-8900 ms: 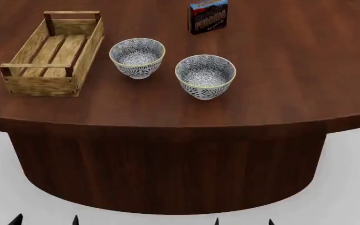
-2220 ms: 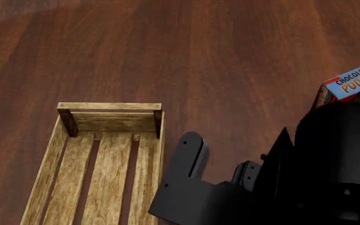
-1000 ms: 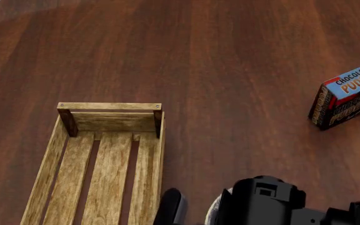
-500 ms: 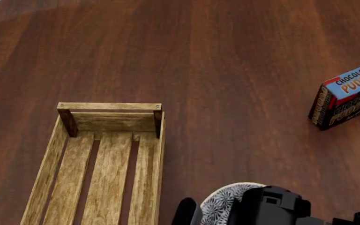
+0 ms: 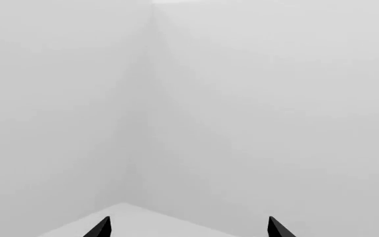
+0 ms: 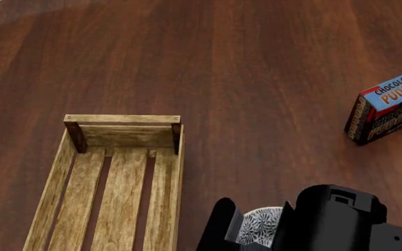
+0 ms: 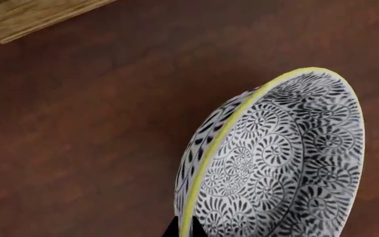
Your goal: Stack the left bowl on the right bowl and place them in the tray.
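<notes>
A black-and-white patterned bowl (image 7: 275, 163) with a yellow rim hangs tilted above the table, and my right gripper (image 7: 184, 229) is shut on its rim. In the head view only part of the bowl (image 6: 260, 227) shows, beside my right arm (image 6: 334, 219), just right of the tray (image 6: 122, 119). Which bowl this is I cannot tell, and no other bowl is in view. The tray, a light-wood crate, holds nothing in the part that shows. My left gripper (image 5: 186, 228) is open, facing a blank white wall.
A chocolate pudding box (image 6: 386, 107) stands on the dark wood table (image 6: 257, 78) at the right edge. A corner of the tray (image 7: 18, 19) shows in the right wrist view, near the bowl.
The right arm went down toward the bottom edge, where the bowl came into view. In the last half second the arm has grown larger and covers more of the bowl.
</notes>
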{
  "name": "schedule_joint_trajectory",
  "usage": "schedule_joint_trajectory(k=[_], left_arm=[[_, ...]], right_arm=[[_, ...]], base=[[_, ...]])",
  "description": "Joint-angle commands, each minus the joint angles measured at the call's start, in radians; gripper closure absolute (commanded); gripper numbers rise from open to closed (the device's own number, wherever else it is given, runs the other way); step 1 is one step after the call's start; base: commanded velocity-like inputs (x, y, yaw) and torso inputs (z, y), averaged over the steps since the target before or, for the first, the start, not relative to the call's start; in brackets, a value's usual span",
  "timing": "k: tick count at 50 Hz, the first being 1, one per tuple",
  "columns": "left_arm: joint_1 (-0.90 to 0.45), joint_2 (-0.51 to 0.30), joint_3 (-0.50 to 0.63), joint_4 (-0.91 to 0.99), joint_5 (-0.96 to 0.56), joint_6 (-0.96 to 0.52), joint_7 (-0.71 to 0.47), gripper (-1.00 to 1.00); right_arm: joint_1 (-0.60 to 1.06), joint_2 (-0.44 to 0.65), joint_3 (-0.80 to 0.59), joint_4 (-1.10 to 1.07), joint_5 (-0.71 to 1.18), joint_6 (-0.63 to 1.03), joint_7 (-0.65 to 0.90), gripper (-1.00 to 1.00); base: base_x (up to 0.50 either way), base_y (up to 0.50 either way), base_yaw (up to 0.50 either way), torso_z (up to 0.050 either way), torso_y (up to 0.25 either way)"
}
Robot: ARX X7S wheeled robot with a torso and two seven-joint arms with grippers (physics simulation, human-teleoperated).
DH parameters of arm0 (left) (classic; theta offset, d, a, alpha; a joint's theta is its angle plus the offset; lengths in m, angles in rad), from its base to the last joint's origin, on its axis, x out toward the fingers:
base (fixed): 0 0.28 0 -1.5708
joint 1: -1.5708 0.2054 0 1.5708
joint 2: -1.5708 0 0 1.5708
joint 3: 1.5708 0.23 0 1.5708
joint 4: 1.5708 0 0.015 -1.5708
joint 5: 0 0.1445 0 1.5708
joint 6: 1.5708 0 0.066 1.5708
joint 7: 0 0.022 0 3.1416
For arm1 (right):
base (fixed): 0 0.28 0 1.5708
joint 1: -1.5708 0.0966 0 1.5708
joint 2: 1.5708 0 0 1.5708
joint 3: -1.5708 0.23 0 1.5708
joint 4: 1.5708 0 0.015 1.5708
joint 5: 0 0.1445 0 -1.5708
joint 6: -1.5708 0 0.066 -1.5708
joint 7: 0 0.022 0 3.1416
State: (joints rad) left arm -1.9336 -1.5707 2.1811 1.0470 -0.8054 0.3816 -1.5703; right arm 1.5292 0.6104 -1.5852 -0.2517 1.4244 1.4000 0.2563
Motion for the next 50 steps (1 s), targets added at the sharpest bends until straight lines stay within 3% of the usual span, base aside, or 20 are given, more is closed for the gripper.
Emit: schedule_joint_trajectory(k=[1, 24, 33, 50], left_arm=[[0.005, 0.0, -0.007, 0.0, 0.0, 0.01, 0.0, -1.0], [0.006, 0.0, -0.031, 0.0, -0.017, 0.009, 0.0, -1.0], [0.019, 0.0, -0.027, -0.017, -0.004, 0.032, 0.0, -1.0], [0.032, 0.0, -0.033, -0.021, 0.0, 0.039, 0.0, -1.0]], right_arm=[[0.076, 0.035, 0.039, -0.054, 0.176, 0.07, 0.142, 1.0], [0.395, 0.054, -0.051, -0.095, 0.504, 0.134, 0.393, 1.0], [0.595, 0.052, -0.167, -0.105, 0.668, 0.123, 0.521, 1.0], [0.765, 0.062, -0.364, -0.147, 0.837, 0.069, 0.717, 1.0]], base=[[0.0, 0.0, 0.0, 0.0, 0.0], [0.0, 0.0, 0.0, 0.0, 0.0], [0.0, 0.0, 0.0, 0.0, 0.0], [0.0, 0.0, 0.0, 0.0, 0.0]])
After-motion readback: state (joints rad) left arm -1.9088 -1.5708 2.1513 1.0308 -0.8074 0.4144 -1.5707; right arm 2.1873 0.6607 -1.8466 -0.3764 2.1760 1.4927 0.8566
